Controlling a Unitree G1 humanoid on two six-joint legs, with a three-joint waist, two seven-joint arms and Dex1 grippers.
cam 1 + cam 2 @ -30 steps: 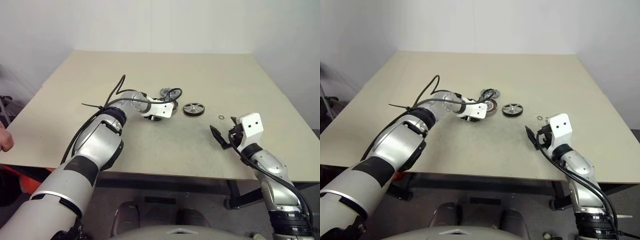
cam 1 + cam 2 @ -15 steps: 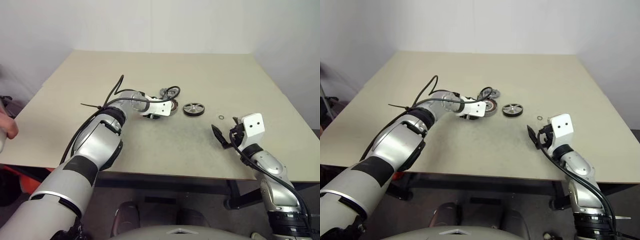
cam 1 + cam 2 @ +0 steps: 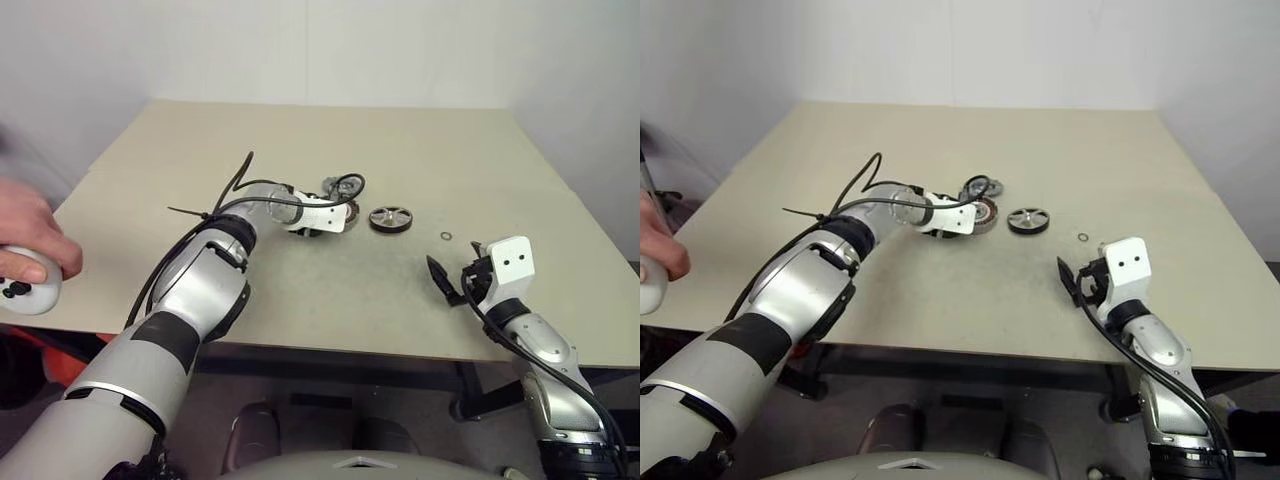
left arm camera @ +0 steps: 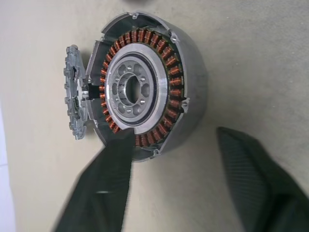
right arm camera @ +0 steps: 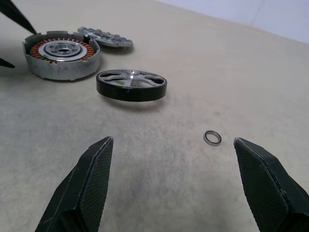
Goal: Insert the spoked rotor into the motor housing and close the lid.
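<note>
**Left eye view: housing braced, rotor waiting beside it**

Left eye view: the left gripper [image 3: 335, 212] reaches across the beige table [image 3: 400, 150] to the motor housing [image 3: 341, 211], probably to steady it before anything goes in. The spoked rotor [image 3: 389, 219] lies flat just to the right of the housing, untouched, so insertion is not yet done. A small ring [image 3: 444, 236] lies farther right, near the right gripper [image 3: 447, 281], which hovers low over the table's near edge. At the left edge a person's hand [image 3: 30, 240] holds a white controller [image 3: 25, 293]. The tabletop is matte and bare apart from these parts; plain pale walls stand behind it.

Left wrist view: the housing [image 4: 145, 87] lies open side up, copper windings around a silvery centre. The gripper's fingers [image 4: 104, 188] straddle it with a gap between them; one overlaps the rim, the other stands off, so it grips nothing firmly. The lid [image 4: 75, 92] lies against the housing's side, apparently set aside to leave the cup free.

Right wrist view: the right gripper's fingers [image 5: 91, 179] spread wide and empty, aimed toward the rotor [image 5: 131, 85], likely ready to fetch it. The ring [image 5: 212, 137] lies between them, farther out.
</note>
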